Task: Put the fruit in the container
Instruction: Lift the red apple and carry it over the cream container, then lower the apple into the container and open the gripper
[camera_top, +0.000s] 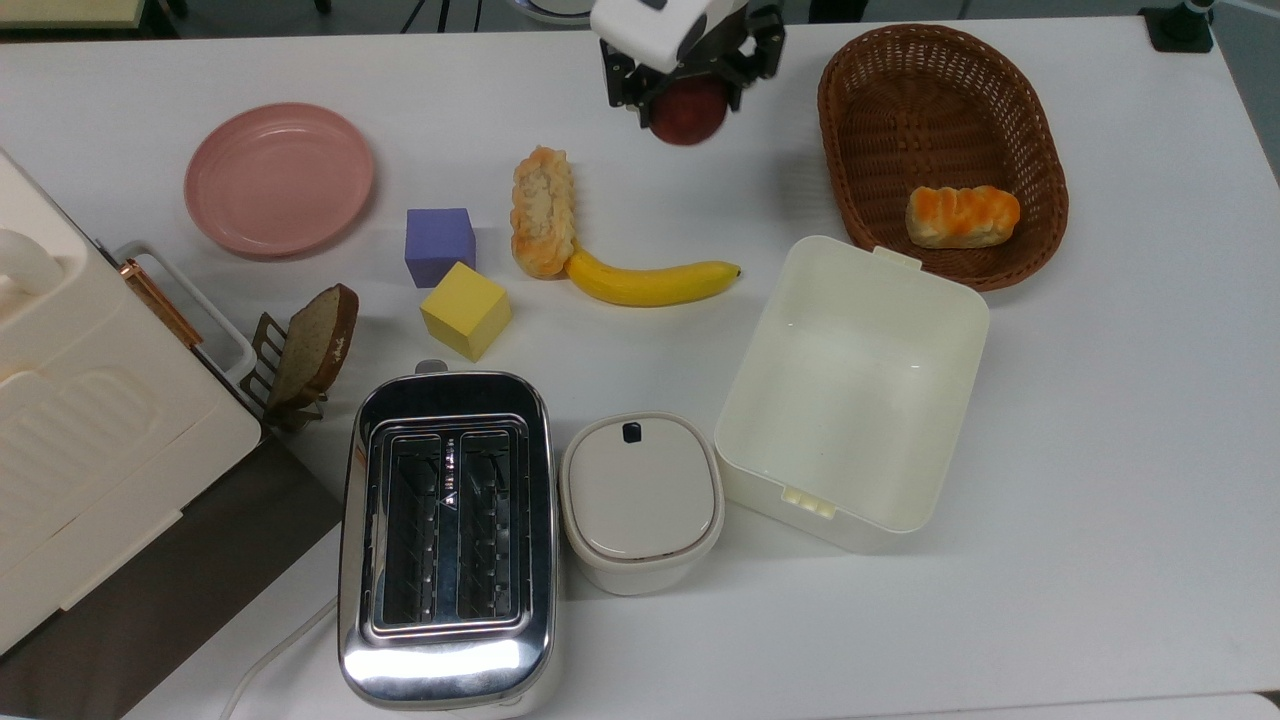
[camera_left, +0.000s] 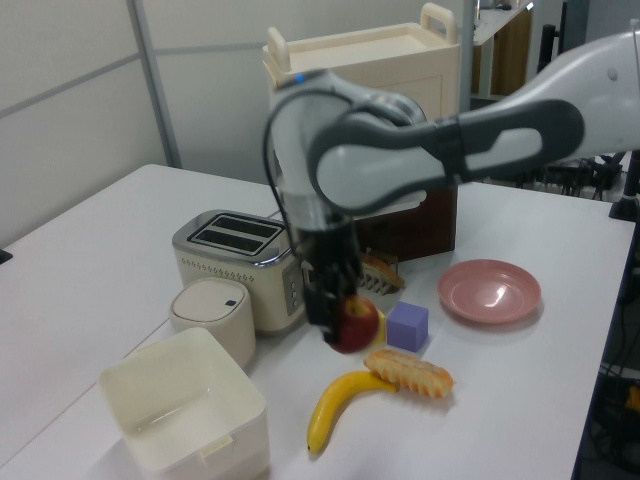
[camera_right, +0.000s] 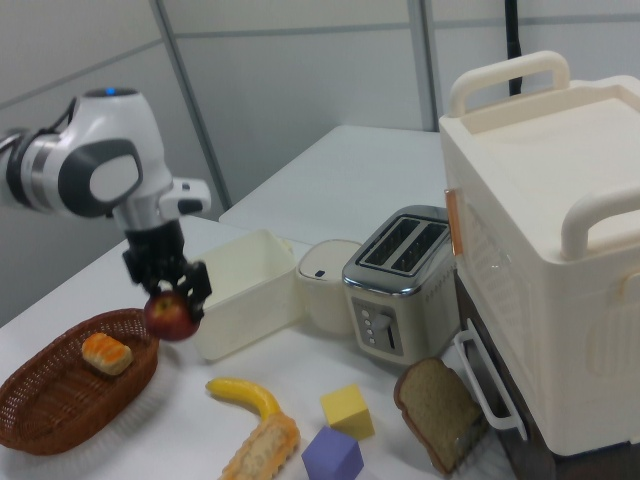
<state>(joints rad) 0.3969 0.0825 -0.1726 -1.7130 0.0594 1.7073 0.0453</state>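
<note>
My gripper (camera_top: 688, 92) is clamped on the fruit (camera_top: 689, 112), which hangs below my fingertips, off the table (camera_top: 1100, 420); the right view shows it lifted too (camera_right: 171, 317). The container (camera_top: 850, 395) sits open and well apart from my fingers, past the banana (camera_top: 650, 281) in the top view, with the wicker basket (camera_top: 940, 90) off to the top view's right of me. Risks, as I judge them: round fruit held near its top could slip out mid-carry if I swing fast; releasing early drops it by the banana or onto the container rim; drifting sideways lands it in the basket with the bread roll (camera_top: 962, 216).
</note>
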